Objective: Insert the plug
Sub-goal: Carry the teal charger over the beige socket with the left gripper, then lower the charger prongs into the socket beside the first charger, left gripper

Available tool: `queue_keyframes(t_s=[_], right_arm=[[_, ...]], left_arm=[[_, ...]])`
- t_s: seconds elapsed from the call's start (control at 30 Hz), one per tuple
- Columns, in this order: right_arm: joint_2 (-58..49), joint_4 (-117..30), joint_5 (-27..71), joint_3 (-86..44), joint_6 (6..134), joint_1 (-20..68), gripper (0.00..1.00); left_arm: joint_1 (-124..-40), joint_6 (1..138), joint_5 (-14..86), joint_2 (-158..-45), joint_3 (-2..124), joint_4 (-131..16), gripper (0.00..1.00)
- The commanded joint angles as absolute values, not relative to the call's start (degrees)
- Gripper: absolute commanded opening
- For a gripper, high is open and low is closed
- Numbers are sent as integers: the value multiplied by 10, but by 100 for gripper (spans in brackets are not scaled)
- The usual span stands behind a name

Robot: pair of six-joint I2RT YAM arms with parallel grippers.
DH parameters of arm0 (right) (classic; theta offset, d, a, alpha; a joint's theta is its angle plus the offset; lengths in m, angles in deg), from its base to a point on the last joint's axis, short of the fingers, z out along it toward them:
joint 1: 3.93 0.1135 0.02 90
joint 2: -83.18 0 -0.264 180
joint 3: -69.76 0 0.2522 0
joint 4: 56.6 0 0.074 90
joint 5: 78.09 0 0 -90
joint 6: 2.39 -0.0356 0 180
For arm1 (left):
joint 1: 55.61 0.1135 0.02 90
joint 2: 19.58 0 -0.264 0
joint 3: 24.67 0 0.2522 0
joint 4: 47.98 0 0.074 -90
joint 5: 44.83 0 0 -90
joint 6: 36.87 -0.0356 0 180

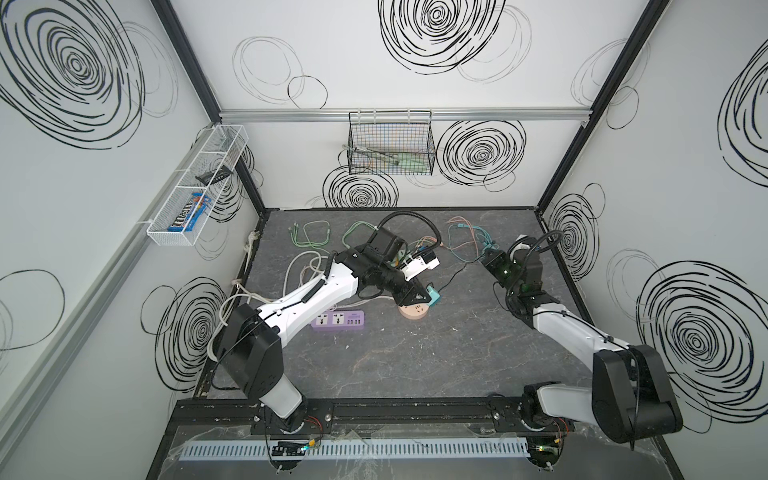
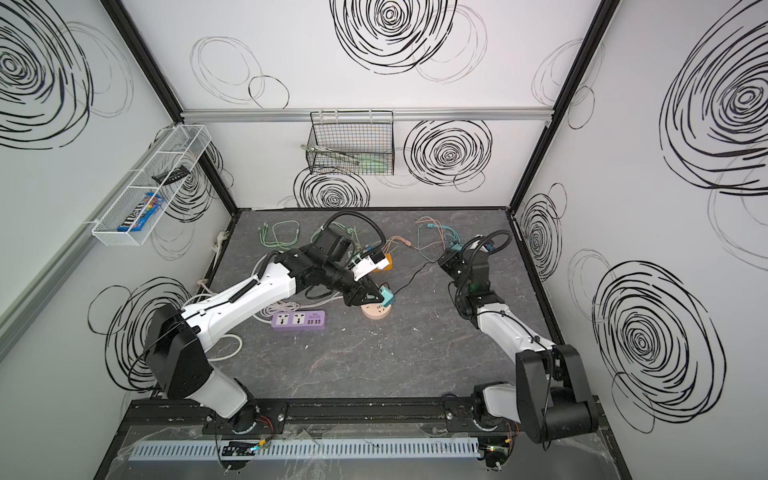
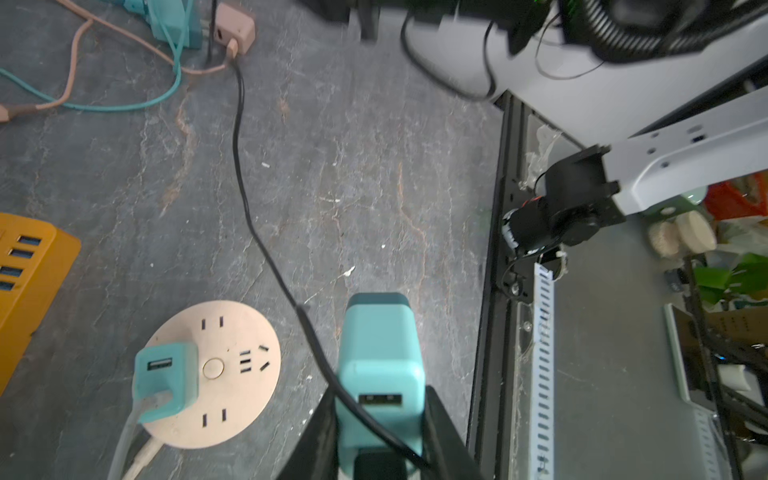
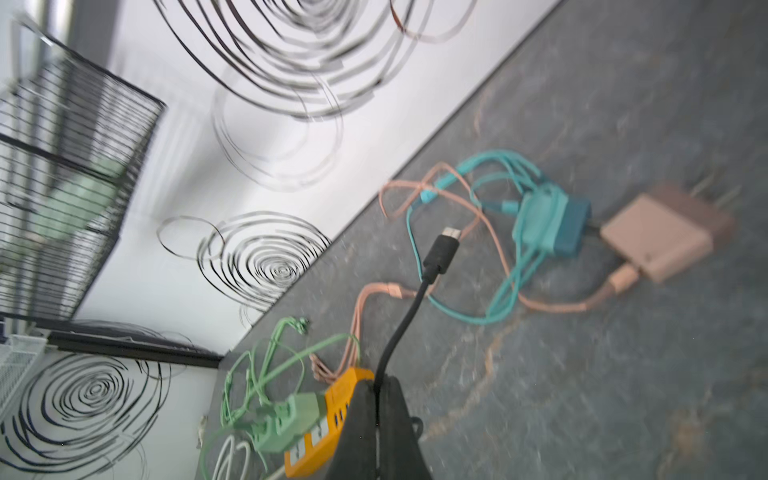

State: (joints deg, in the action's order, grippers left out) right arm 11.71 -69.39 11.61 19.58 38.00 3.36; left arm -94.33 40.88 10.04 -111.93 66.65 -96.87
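Observation:
My left gripper point(image 3: 380, 419) is shut on a teal USB charger point(image 3: 380, 365), its USB port facing the wrist camera. In both top views this charger point(image 1: 435, 296) point(image 2: 387, 297) hangs just beside the round pink socket point(image 1: 413, 311) point(image 3: 216, 374). A second teal charger point(image 3: 164, 380) sits plugged into that socket. My right gripper point(image 4: 377, 395) is shut on a black cable point(image 4: 405, 324), whose black USB plug point(image 4: 442, 249) sticks out past the fingertips. In a top view the right gripper point(image 1: 484, 259) is at the back right, and the cable point(image 1: 455, 276) runs from it to the left gripper.
A purple power strip point(image 1: 338, 320) lies left of the round socket. An orange power strip point(image 4: 324, 419) with a green charger point(image 4: 286, 419) is at the back. A pink charger point(image 4: 660, 237), a teal charger point(image 4: 548, 224) and loose cables lie at the back right.

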Motion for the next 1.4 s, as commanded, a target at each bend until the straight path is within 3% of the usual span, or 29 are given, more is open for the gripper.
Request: queue_keyframes(t_s=[0.0,0.3,0.83,1.37], right_arm=[[151,-732,116,168,415,-10,0],[198,-739,187,153,425,-93,0],[200,-735,205,168,431,-106,0],[199,-730,213,172,434,-107,0]], left_arm=[[-958,358,205,-1141,691,-1021,0],[-982,368,355,-1231,761,-1099,0],[-1007,409,384,-1332,851,-1151,0],[-1004,414,389,-1352,845,-1125,0]])
